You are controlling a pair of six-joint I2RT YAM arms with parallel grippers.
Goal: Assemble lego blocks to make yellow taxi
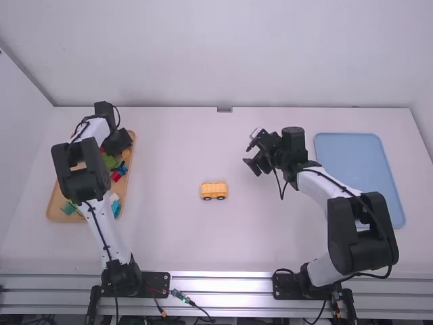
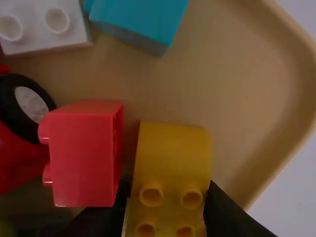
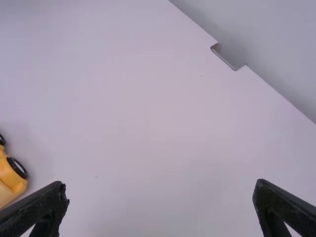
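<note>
My left gripper (image 1: 116,142) is over the far end of the wooden tray (image 1: 56,196). In the left wrist view, the left gripper (image 2: 165,210) is closing on a yellow block (image 2: 173,153) with studs and a curved face, beside a red block (image 2: 81,153). A yellow wheeled piece (image 1: 214,190) stands on the mid-table; part of this yellow wheeled piece (image 3: 12,180) shows in the right wrist view. Right of it and farther back, my right gripper (image 1: 250,152) hangs above the table. Seen from its own wrist, the right gripper (image 3: 161,190) is open, its fingers wide apart with nothing between them.
Other bricks share the tray, among them a white one (image 2: 42,24), a turquoise one (image 2: 140,22) and a red piece with a black wheel (image 2: 22,158). A blue tray (image 1: 358,159) lies at the right, partly behind the right arm. A wall borders the far table edge.
</note>
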